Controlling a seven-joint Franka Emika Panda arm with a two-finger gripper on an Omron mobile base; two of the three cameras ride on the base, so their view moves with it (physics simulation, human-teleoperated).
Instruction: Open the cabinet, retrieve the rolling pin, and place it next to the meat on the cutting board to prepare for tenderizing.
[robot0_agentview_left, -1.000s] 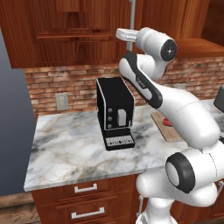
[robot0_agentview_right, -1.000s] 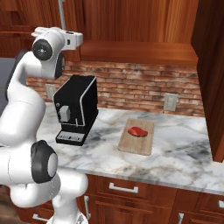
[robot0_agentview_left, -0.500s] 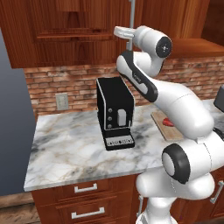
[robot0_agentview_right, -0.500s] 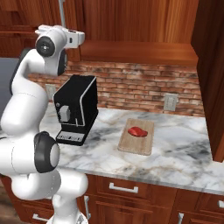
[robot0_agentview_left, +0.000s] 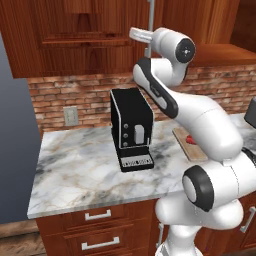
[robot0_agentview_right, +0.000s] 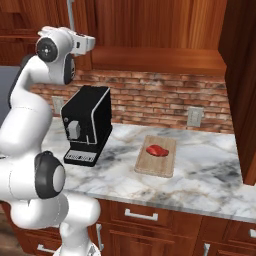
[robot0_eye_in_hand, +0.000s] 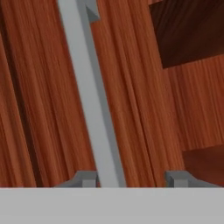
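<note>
The cabinet (robot0_agentview_left: 90, 35) is shut, its reddish-brown doors (robot0_agentview_right: 150, 25) closed above the counter. In the hand view my gripper (robot0_eye_in_hand: 131, 179) is right up against a door, with the long silver bar handle (robot0_eye_in_hand: 87, 96) between its fingertips. The bar runs close by the left fingertip (robot0_eye_in_hand: 85, 178); the right fingertip (robot0_eye_in_hand: 179, 178) stands well apart from it, so the jaws are open. The arm's wrist (robot0_agentview_left: 175, 47) is raised to the handle (robot0_agentview_left: 150, 20). The red meat (robot0_agentview_right: 156, 150) lies on the tan cutting board (robot0_agentview_right: 167, 165). The rolling pin is out of view.
A black coffee machine (robot0_agentview_left: 131, 127) stands on the marble counter (robot0_agentview_left: 75, 165) left of the board (robot0_agentview_left: 192, 150), under the raised arm. Low drawer units (robot0_agentview_right: 145, 215) run below. A brick backsplash (robot0_agentview_right: 150, 100) lines the wall, and a tall wooden panel (robot0_agentview_right: 242, 90) closes the right side.
The jaws are still open around the bar handle. The hand has crept slightly closer to the cabinet door; meat, board and coffee machine are as before.
</note>
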